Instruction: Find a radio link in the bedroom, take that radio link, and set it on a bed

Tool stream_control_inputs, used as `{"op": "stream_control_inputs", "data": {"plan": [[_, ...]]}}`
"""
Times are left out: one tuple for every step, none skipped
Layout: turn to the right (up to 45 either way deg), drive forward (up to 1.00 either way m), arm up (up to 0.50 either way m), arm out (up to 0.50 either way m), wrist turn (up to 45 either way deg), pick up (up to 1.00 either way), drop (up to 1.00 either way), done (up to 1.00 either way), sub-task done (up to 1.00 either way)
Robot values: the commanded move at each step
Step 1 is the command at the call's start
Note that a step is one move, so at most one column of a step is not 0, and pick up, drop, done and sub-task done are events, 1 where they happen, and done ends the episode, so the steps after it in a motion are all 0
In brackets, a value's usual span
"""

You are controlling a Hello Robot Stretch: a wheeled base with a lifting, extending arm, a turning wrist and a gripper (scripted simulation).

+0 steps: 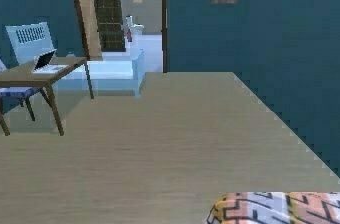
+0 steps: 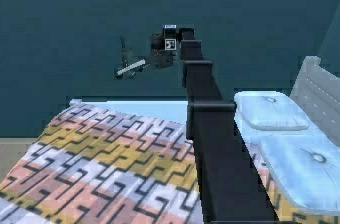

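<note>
The arm (image 2: 214, 130) reaches out across the bed (image 2: 78, 104), and at its far end the gripper (image 2: 138, 55) hangs high against the teal wall (image 2: 48, 50), well above the patterned quilt (image 2: 108, 160). A small pale grey thing (image 2: 126, 71) hangs at the fingers, clear of every surface, so the gripper holds it. It is too small to name for sure, but it is probably the radio link. How the jaws stand cannot be told from here. The step in hand looks like the last one: setting the thing down on the bed. To do that well, the arm should lower slowly until the thing is just above the quilt, since a drop from this height could bounce it off the far edge by the wall. The flat open quilt looks a safer spot than the two pillows (image 2: 270, 110) by the headboard (image 2: 333, 95). In the forward view a corner of the quilt shows at the bottom, with a desk (image 1: 33, 78) and laptop (image 1: 44, 62) well apart across the floor.
</note>
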Motion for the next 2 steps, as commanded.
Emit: {"op": "stream_control_inputs", "data": {"plan": [[0.0,0.0,0.0,0.0,45.0,0.0,0.0,0.0,0.0],[0.0,0.0,0.0,0.0,21.0,0.0,0.0,0.0,0.0]]}}
